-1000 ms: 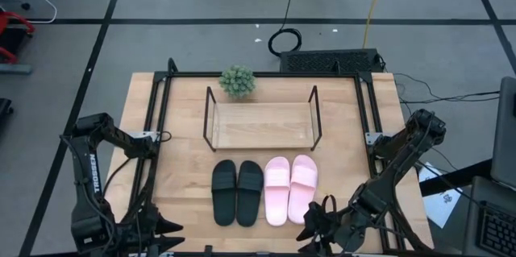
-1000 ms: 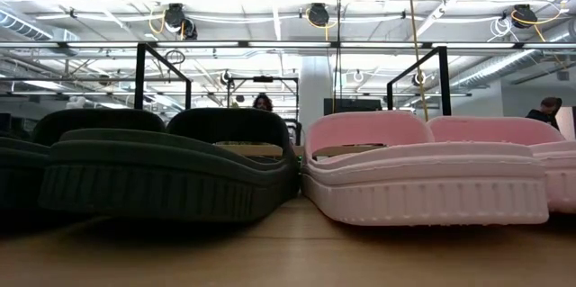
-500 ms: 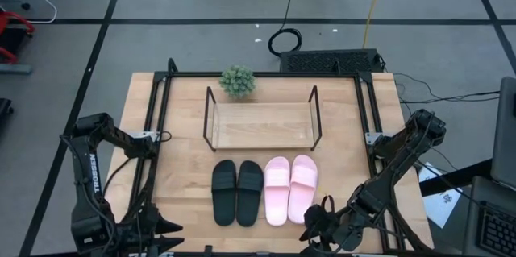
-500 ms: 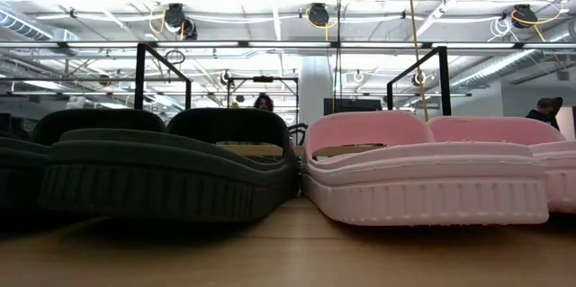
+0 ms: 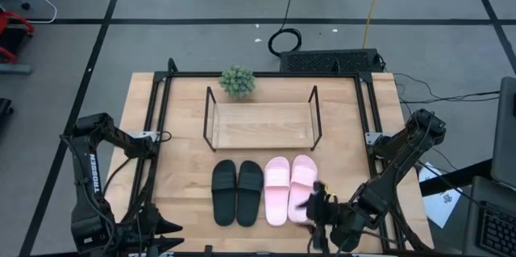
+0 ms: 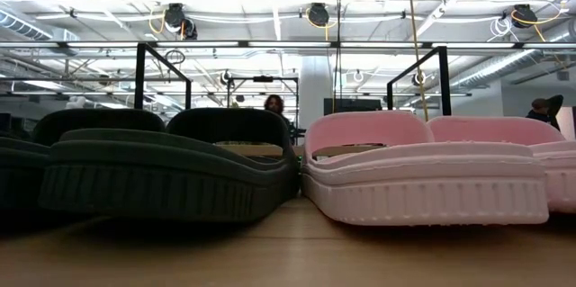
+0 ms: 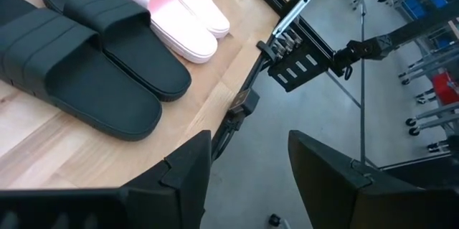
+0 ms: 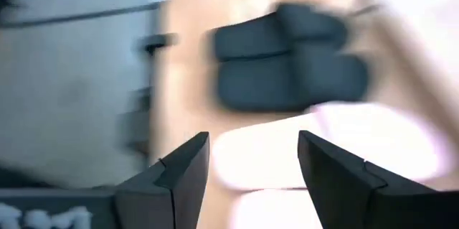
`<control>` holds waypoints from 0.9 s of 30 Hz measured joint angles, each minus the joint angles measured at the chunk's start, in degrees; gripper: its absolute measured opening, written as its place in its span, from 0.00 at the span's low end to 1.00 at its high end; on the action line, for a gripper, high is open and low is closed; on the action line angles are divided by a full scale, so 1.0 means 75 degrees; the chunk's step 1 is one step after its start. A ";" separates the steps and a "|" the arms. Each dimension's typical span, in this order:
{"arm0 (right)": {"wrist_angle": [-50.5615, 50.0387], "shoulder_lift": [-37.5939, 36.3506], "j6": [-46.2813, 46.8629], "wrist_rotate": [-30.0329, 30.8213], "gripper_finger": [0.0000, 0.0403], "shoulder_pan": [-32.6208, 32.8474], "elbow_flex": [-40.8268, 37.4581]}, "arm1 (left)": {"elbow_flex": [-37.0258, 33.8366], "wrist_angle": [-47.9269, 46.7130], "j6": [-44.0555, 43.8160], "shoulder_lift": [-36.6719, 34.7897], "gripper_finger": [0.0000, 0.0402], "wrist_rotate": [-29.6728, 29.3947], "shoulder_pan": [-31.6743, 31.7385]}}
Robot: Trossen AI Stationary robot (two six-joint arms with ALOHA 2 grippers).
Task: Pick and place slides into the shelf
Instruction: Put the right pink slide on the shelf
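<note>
The right tool (image 5: pixel 316 205) sits at the near edge of the desk (image 5: pixel 181 140), its fingers (image 8: pixel 183 171) spread apart and holding nothing, just beside the heel end of the outer pink slide (image 5: pixel 303 187). That slide lies directly ahead of it, its long axis running from the near edge toward the shelf, so the right arm looks much the nearer one for a first grasp, and the slide's heel is the part that faces it. The right wrist view is smeared, yet it shows pale pink between the fingers with the dark pair beyond.

The left tool (image 5: pixel 157 233) waits at the near left corner, fingers (image 7: pixel 190 168) also apart and empty, well away from the footwear; its camera looks across the black slides (image 7: pixel 93 49) toward the pink ones.

Next out, the four sandals lie in a row, side by side and parallel: inner pink slide (image 5: pixel 276 190) touching or nearly touching its mate, then the black pair (image 5: pixel 237 192) to the left.

Farther on stands the shelf (image 5: pixel 262 126), a low black rod rack with a wooden base board, holding nothing, squarely beyond the row. Its left and right end frames look like the things to clear when a slide goes in.

Beyond the shelf a small potted plant (image 5: pixel 238 81) sits near the far edge.
</note>
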 joint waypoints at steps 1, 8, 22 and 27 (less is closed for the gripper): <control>-0.0367 0.0000 -0.0108 0.0272 0.50 -0.0003 0.0095 | 0.0000 0.0000 -0.0025 0.0000 0.47 0.0000 0.0000; -0.2953 0.0148 0.0155 -0.0690 0.50 -0.0102 0.0186 | 0.0000 0.0018 -0.0078 -0.0006 0.47 0.0000 0.0015; -0.3380 0.1520 0.0330 -0.1530 0.50 -0.0478 0.0181 | 0.0000 -0.0003 0.0256 -0.0009 0.47 0.0003 0.0488; -0.3458 0.1789 0.0341 -0.1190 0.50 -0.0772 0.0181 | 0.0000 -0.0003 0.0373 -0.0009 0.47 0.0009 0.0554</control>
